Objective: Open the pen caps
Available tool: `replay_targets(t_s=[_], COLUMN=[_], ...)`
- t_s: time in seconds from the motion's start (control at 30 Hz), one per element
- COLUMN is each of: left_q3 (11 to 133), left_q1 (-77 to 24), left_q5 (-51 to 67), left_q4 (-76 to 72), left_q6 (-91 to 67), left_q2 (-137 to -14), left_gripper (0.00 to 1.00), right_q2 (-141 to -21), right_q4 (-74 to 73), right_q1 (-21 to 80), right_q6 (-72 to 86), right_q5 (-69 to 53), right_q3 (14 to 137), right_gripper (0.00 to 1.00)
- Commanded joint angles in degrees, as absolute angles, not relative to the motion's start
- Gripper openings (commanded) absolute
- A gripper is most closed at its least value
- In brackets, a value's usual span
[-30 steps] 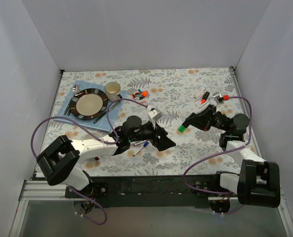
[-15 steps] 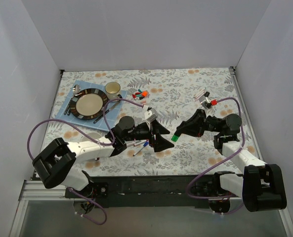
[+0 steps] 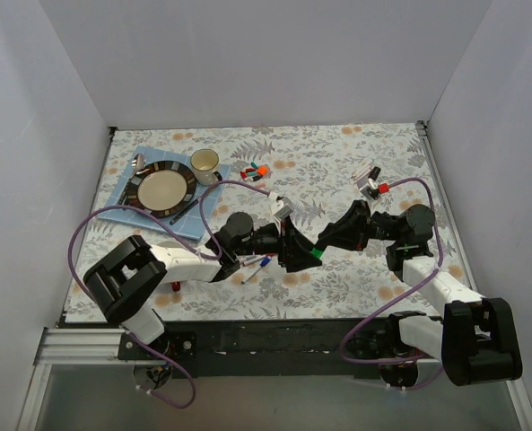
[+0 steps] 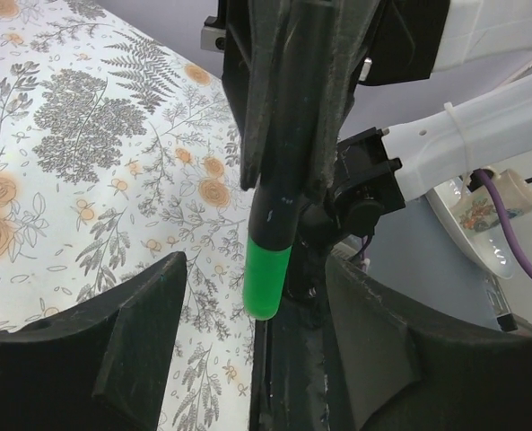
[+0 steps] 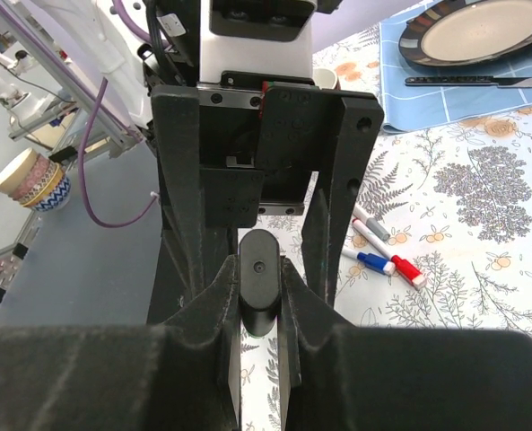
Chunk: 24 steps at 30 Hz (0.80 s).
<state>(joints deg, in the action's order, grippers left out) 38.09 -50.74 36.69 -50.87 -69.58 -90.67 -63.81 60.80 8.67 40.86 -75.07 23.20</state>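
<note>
My right gripper [image 3: 330,239] is shut on a thick black marker [image 5: 258,292] and holds it above the table, pointing left. The marker's green cap [image 3: 315,254] sticks out from its end. My left gripper [image 3: 294,253] faces it with the jaws open. In the left wrist view the green cap [image 4: 267,277] hangs between my two open fingers [image 4: 122,332] and touches neither. Thin white pens lie under my left arm, one with a blue cap [image 5: 373,262] and one with a red cap [image 5: 407,270].
Several loose caps [image 3: 254,171] lie at the back centre. A dark-rimmed plate [image 3: 140,199] with cutlery sits on a blue mat [image 3: 122,184] at the back left, with a mug [image 3: 204,162] beside it. Purple cables loop round both arms.
My right gripper has carried the marker left toward my left gripper. The left gripper has turned to face it, and the green cap now sits between its open jaws.
</note>
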Motion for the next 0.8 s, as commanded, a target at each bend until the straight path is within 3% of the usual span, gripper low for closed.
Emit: replay_targets(t_s=[0.0, 0.53, 0.67, 0.7, 0.77], left_q3=[40.95, 42.72, 42.89, 43.33, 43.77], left_q1=[-51.77, -53.26, -53.26, -53.26, -53.26], left_q5=[37.09, 39.46, 39.02, 39.02, 39.46], left_q4=[-55.02, -56.87, -56.52, -55.73, -54.59], left_q6=[-70.40, -73.13, -73.74, -74.00, -74.53], left_q2=[-90.79, -95.10, -95.10, -95.36, -95.54], left_gripper=[0.61, 0.34, 0.11, 0.00, 0.00], right_q2=[-64.25, -64.60, -64.60, -64.60, -64.51], right_q4=[60.29, 59.24, 58.80, 58.10, 57.48], right_q1=[8.97, 8.96, 8.96, 8.96, 8.96], right_q6=[38.93, 37.79, 37.18, 37.00, 36.30], right_q5=[-74.80, -74.79, -74.79, -74.79, -74.79], right_q3=[25.84, 26.01, 26.02, 26.10, 26.28], right_gripper=[0.01, 0.01, 0.01, 0.01, 0.01])
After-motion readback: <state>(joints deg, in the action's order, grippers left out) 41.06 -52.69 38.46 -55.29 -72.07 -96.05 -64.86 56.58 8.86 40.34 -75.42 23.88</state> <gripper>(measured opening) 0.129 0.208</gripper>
